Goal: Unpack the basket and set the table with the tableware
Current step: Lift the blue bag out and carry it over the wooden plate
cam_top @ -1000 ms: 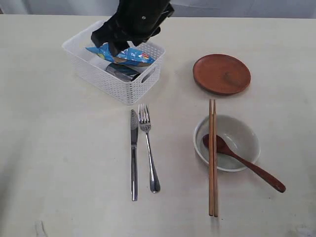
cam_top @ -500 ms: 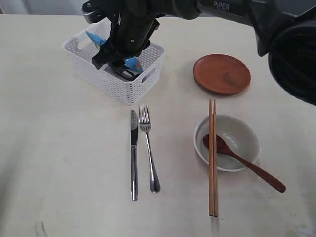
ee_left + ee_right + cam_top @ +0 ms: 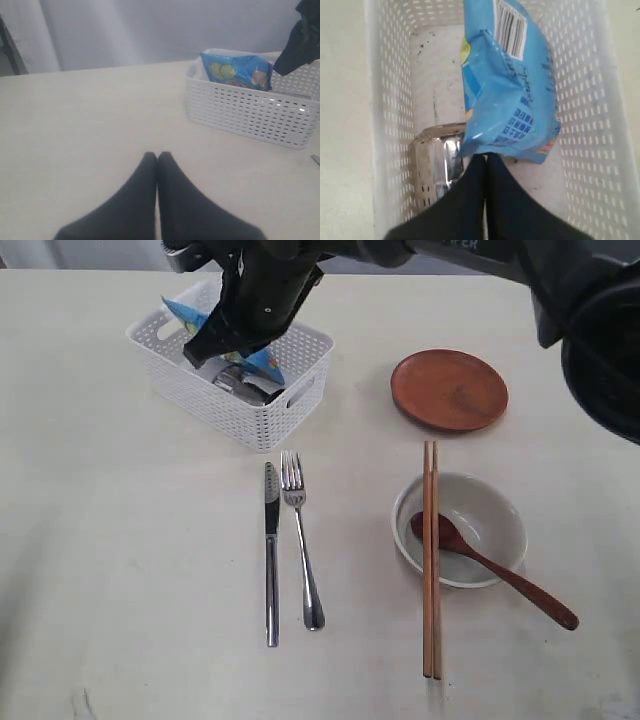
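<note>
Your right gripper point(image 3: 485, 159), open a second ago, is now closed tight against the blue crinkly snack packet point(image 3: 505, 85) in the white perforated plastic basket point(image 3: 190, 390) at eleven o'clock. Your left gripper point(image 3: 157, 156) is closed and empty.

Exterior: high, down on table point(image 3: 120, 570). Left wrist: low, level. Right wrist: close overhead. All share basket point(image 3: 230, 412) (exterior's upper left).

- The basket point(image 3: 255, 425) is showing white, with rows of small perforations.
- The snack packet point(image 3: 507, 95) is showing bright blue, with a black-and-white barcode.
- The plate point(image 3: 449, 390) is looking reddish brown.
- The bowl point(image 3: 490, 515) is looking off-white, the spoon point(image 3: 520, 585) dark red-brown.
- The knife point(image 3: 271, 560) and fork point(image 3: 303, 560) are gleaming silver.
- The table point(image 3: 130, 560) is looking pale cream.
</note>
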### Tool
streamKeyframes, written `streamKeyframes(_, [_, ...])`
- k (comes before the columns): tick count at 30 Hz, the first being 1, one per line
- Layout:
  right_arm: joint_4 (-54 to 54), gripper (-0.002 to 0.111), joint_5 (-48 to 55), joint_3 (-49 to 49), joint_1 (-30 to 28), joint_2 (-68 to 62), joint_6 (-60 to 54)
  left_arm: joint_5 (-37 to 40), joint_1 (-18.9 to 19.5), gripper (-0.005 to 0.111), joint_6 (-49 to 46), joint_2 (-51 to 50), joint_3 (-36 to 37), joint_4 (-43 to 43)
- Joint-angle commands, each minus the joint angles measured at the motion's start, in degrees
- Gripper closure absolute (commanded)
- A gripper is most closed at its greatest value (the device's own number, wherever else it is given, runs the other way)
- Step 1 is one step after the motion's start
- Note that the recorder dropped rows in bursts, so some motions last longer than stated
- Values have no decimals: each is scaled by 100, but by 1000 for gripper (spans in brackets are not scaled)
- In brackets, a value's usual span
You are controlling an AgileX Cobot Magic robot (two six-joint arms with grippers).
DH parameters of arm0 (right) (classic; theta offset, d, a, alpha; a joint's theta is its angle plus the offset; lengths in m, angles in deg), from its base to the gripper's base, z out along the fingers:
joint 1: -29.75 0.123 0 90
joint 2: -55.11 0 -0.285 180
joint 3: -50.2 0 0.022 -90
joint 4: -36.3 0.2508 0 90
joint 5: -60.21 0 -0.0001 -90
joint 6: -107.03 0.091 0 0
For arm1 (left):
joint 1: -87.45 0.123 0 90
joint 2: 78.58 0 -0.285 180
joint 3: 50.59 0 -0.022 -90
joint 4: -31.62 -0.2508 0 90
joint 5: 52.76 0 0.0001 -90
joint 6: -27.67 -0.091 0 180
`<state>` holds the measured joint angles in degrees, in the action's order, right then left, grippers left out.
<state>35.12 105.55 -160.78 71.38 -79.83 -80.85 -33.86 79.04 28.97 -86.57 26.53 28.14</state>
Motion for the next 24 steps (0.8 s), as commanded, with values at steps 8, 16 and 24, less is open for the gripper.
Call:
streamKeyframes(8, [118, 88, -27, -37, 11, 552, -57, -56, -36, 107, -2, 20, 10, 26])
streamKeyframes(16, [48, 38, -443, -37, 181, 156, 357, -56, -36, 107, -2, 20, 10, 26])
streamKeyframes(24, [-889, 43, -803, -51, 195, -249, 1171, -56, -36, 107, -2, 20, 10, 26])
